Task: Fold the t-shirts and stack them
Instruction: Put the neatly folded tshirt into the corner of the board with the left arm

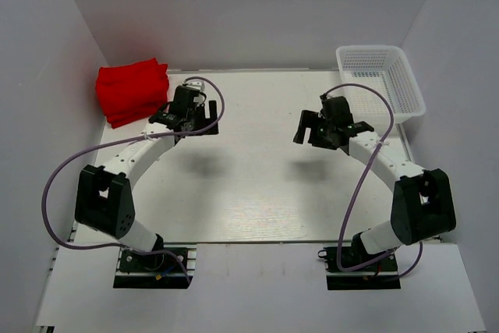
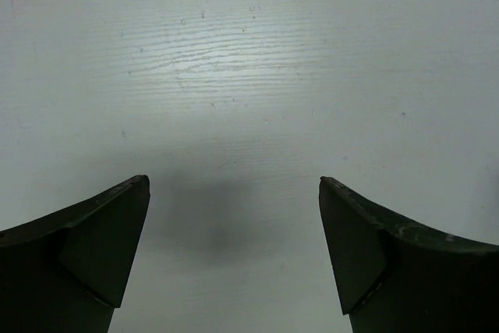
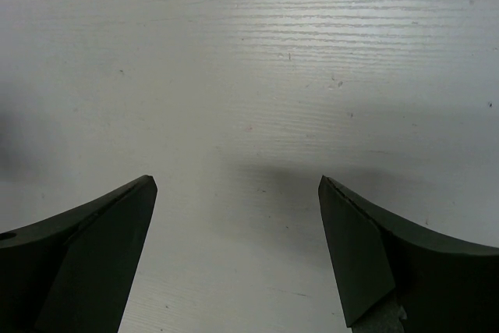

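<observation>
t-shirts [image 1: 132, 93]: bright red, folded and piled in one stack at the far left corner of the desk [image 1: 257, 193], close to the left wall; number in the pile impossible to tell.
left hand [image 1: 184, 118]: just beside the stack's near right edge, hanging over the desk; no red cloth showing in the left wrist view.
left hand, state [image 2: 234, 185]: both dark fingers [image 2: 93, 247] spread wide apart, clamped on nothing, with only pale wood-grain surface and a soft shadow between them.
left cable [image 1: 54, 185]: purple, looping from the wrist out to the left and down to the arm's base.
desk, middle: white with faint grain; two dim shadows lying under the arms.
right hand [image 1: 320, 124]: over the right half of the desk, near the basket but apart from it, and well apart from the t-shirts.
right hand, state [image 3: 238, 185]: fingers [image 3: 374, 255] standing wide apart, gripping nothing, with bare desk between them.
right cable [image 1: 355, 193]: purple, arching from the wrist down to the base.
basket [image 1: 382, 77]: white plastic mesh, upright at the far right corner, opposite the red stack.
</observation>
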You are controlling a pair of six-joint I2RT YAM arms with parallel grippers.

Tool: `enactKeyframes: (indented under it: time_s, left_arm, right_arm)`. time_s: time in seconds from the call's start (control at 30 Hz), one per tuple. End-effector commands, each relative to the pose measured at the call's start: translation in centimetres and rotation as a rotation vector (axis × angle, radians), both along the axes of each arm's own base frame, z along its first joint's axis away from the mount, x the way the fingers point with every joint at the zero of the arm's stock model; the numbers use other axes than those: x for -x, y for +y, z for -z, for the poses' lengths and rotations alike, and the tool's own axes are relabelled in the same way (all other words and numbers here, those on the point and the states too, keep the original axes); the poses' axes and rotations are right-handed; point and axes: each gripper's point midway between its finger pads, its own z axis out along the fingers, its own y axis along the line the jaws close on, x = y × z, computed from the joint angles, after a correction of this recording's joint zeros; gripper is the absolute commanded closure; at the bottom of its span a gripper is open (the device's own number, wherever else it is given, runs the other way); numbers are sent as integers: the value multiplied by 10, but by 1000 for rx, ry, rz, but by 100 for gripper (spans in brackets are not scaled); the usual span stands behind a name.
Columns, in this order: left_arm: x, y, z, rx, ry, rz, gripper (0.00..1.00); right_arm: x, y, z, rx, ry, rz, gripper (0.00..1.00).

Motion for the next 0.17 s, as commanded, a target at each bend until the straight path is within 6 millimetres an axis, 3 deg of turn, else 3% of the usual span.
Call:
enactKeyframes:
  time_s: [0.0, 0.13]
  left_arm:
    - [0, 4, -20, -17, -62, -30, 0]
    - [3, 4, -20, -35, -54, -33, 0]
  right_arm:
    - [-14, 11, -34, -69, -130, -15, 10]
    - [-14, 11, -39, -83, -162, -20, 10]
